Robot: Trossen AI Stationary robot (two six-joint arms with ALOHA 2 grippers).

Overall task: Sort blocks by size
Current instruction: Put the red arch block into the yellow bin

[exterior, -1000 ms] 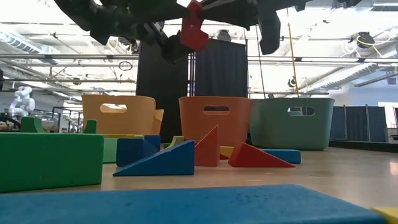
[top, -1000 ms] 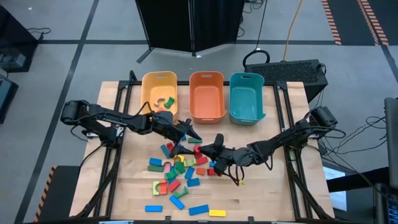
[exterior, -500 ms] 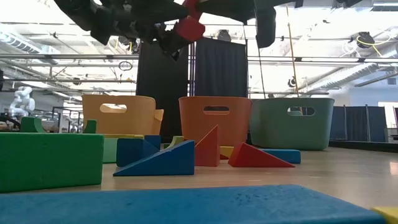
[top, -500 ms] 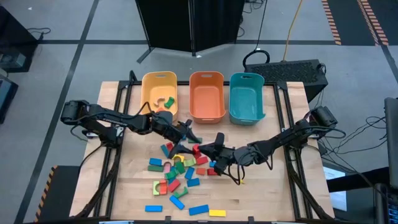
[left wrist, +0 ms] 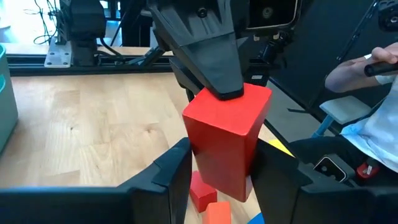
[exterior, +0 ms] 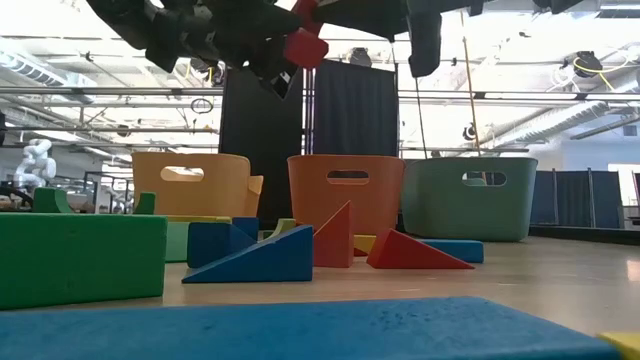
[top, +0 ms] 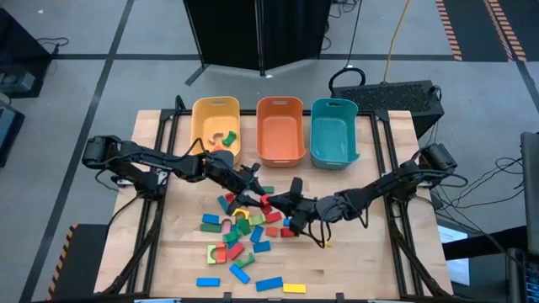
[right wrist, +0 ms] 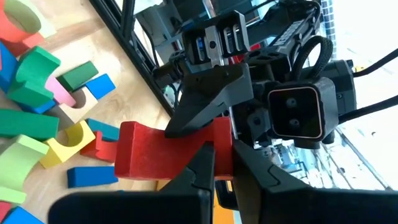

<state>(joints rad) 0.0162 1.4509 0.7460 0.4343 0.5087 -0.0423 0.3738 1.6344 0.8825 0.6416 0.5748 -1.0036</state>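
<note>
Above the pile of blocks (top: pixel 240 231) a red block (top: pixel 266 200) hangs between my two grippers in mid-table. My left gripper (top: pixel 258 192) reaches in from the table's left, and its fingers close on the block's sides. My right gripper (top: pixel 276 203) comes from the right and is shut on the block's other end. In the low view the red block (exterior: pixel 303 45) is high above the table. The other blocks lie loose on the wood. My left gripper has the red block's two long sides (left wrist: pixel 214 165) between its two fingers, at the end nearer to it. The fingers (left wrist: pixel 177 177) come about level from the table's left. The block is lifted clear of the table. My right gripper pinches the red block's opposite end (right wrist: pixel 219 144) between its two fingers. It reaches in from the table's right, along the block's length. The block sticks out beyond the fingertips, clear of the table and of the pile.
Three bins stand in a row at the far edge: yellow (top: pixel 216 126) with a few blocks inside, orange (top: pixel 280 128) and teal (top: pixel 333 133). More blocks lie near the front edge (top: pixel 269 284). A person's hand (left wrist: pixel 373 59) shows beyond the table in the left wrist view.
My left gripper's fingers stood wide apart and have closed in on the red block, which my right gripper keeps holding. The block has turned a little in the air and stays high above the pile.
</note>
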